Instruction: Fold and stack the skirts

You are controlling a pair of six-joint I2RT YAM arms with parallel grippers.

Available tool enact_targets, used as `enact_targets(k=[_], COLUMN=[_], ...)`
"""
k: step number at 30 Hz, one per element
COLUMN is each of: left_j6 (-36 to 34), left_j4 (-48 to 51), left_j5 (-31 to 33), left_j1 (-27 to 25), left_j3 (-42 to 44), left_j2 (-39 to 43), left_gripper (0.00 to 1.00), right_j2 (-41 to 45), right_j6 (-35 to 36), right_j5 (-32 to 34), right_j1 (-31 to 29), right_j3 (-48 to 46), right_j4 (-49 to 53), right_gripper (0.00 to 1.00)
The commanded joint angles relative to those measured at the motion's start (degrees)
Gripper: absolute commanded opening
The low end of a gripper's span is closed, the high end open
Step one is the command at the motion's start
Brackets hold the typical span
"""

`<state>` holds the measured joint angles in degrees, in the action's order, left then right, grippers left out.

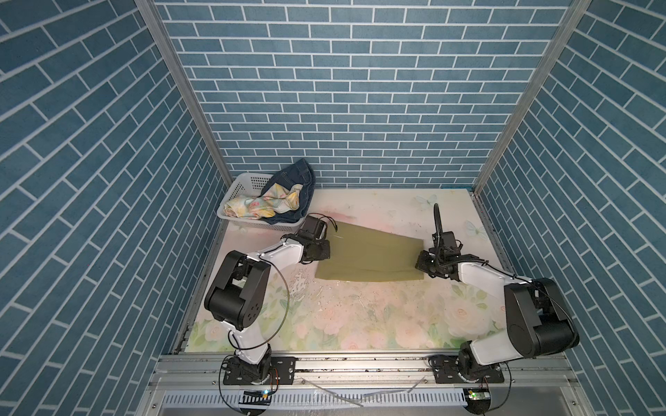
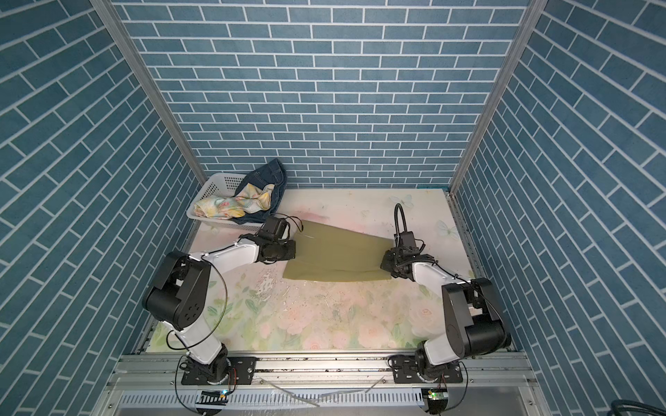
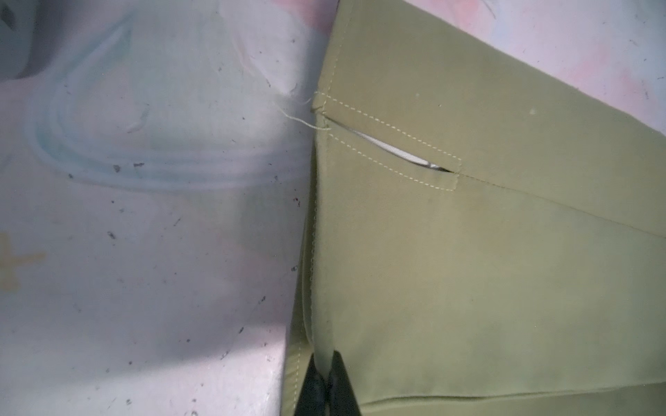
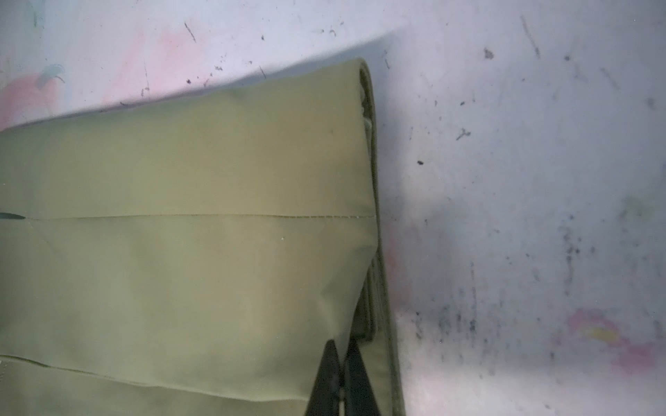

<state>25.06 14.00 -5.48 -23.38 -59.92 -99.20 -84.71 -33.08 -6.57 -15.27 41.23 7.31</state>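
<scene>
**Ana:** Where is our green skirt?

**Ben:** The olive-green skirt (image 1: 371, 257) is on the surface (image 1: 360, 324), right between our two pincers.

**Ana:** Do we have hold of it?

**Ben:** Yes. Our left pincer (image 3: 326, 378) is squeezed tight on one short end, on the stitched edge a bit along from the little slit (image 3: 393, 147). Our right pincer (image 4: 342, 376) is squeezed tight on the other short end, where the cloth edges sit one on top of another.

**Ana:** Which way does it run?

**Ben:** Its long way goes straight from one pincer to the other. Each arm is at its own end, so neither one is nearer.

**Ana:** So how do we fold it?

**Ben:** We think both pincers have to carry their ends the same way at the same time. If one goes ahead, the cloth may twist.

**Ana:** And the other skirts?

**Ben:** The flowery skirt (image 1: 263, 205) and the denim skirt (image 1: 295, 180) are bunched in the white basket (image 1: 248, 178). It sits just past our left pincer and far from our right one, so we think the left arm is nearer for those.
</scene>
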Motion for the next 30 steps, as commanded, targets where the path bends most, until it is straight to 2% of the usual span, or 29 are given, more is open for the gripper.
enact_targets(k=[1,9,15,23,30], left_j6=[0.07,-0.06,0.35,2.4,4.77], left_j4=[2.55,4.78,5.09,2.24,-2.45], left_j5=[0.19,0.81,1.11,1.08,0.81], left_j1=[0.17,0.08,-0.43,-1.48,-3.52], left_j3=[-2.69,-4.17,-1.65,5.88,11.51], left_j2=[2.82,6.65,9.79,12.14,9.51], left_gripper=[0.0,0.0,0.0,0.0,0.0], right_j2=[2.68,7.59,10.1,11.32,9.06], right_j6=[1.44,2.97,3.55,3.22,2.06], right_j5=[1.21,2.96,2.97,2.07,1.91], right_j1=[0.15,0.2,0.08,0.15,0.13], right_j3=[3.1,6.55,7.37,2.26,-4.08], right_j4=[1.14,6.57,9.54,8.97,5.39], right_gripper=[0.0,0.0,0.0,0.0,0.0])
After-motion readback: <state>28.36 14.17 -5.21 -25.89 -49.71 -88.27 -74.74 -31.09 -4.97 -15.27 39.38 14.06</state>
